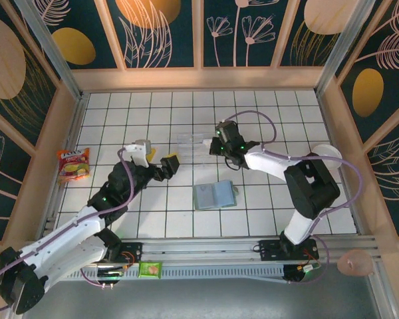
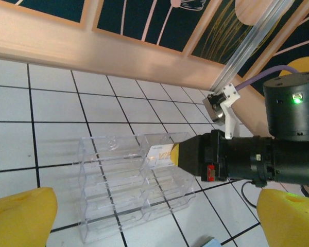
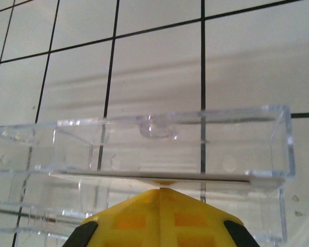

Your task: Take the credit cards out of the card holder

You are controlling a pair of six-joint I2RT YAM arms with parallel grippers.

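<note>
The card holder [image 1: 188, 141] is a clear tiered plastic rack on the white tiled floor, a little back of the middle. It also lies in front of my left wrist [image 2: 118, 190] and close under my right wrist [image 3: 144, 139]. A white credit card [image 2: 162, 153] with orange lettering sits in an upper right slot. In the right wrist view this credit card [image 3: 118, 176] is a thin edge. My right gripper [image 1: 215, 144] [image 2: 180, 153] [image 3: 162, 191] is shut on its edge from the right. My left gripper [image 1: 163, 159] [image 2: 154, 221] hangs open, left of the rack, with nothing between its yellow fingers [image 2: 20, 218].
A grey-blue wallet [image 1: 215, 195] lies open like a book on the tiles nearer the arms, its corner [image 2: 213, 242] just visible from the left wrist. A red snack packet [image 1: 74, 164] rests by the left wall. Wooden walls ring the floor.
</note>
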